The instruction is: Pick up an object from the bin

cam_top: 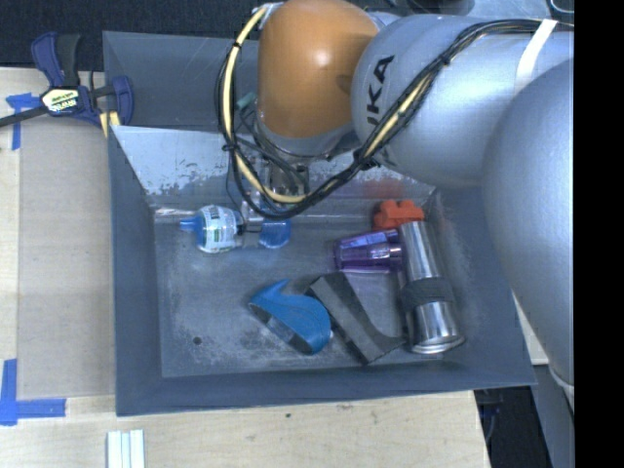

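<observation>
Hanging at the back edge of the bin (185, 300), the hand (259, 203) sits just beside a small clear bottle with blue ends (216, 228).
We see bare floor along the bin's left edge and in its front-left corner; the right half is crowded by a silver cylinder (429, 295), a purple translucent piece (369, 253), a red cap (398, 211), a black strap (349, 322) and a blue wedge (294, 320). A small blue piece (275, 234) lies just beside the bottle, toward the right edge. The orange cover (307, 61) and cables (233, 96) hide the hand's tip, so we cannot tell whether it is released or clenched.
</observation>
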